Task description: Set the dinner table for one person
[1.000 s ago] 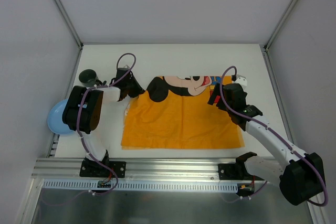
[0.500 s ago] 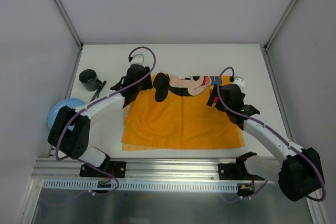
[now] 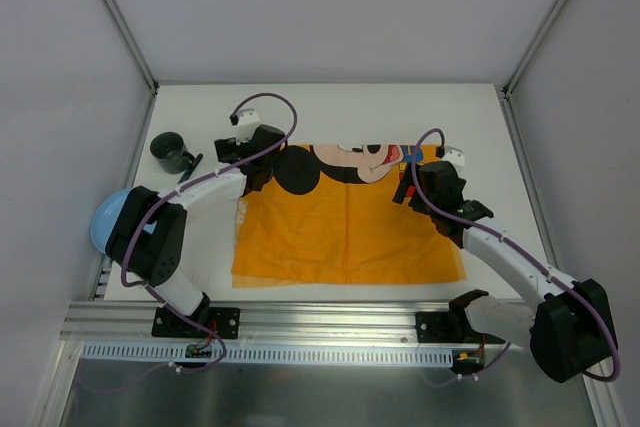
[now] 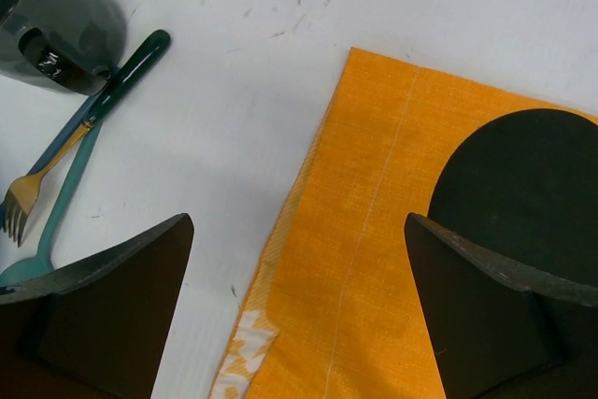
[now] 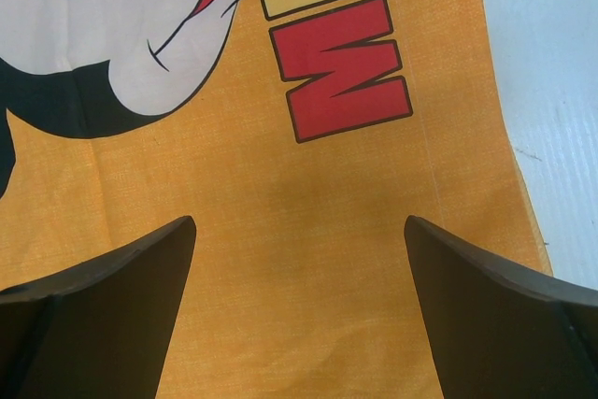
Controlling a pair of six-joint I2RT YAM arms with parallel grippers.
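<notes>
Left claw (image 4: pixel 297 221) and right claw (image 5: pixel 299 221) both open, empty, over the placemat (image 3: pixel 345 232) centred on the dinner table (image 3: pixel 330 112). Fork (image 4: pixel 107 91) lies at 9 o'clock of the left claw, axis 1-to-7; left arm nearer.

Blue plate (image 3: pixel 103 219) — half under my left arm. Mug (image 4: pixel 56 21) clipped by the wrist view's corner; teal spoon (image 4: pixel 61 203) head behind my left gripper (image 4: pixel 299 259).

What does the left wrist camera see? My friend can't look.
The corner of an orange placemat lies on the white table under the open left gripper. A dark green mug and cutlery sit to its left.
</notes>
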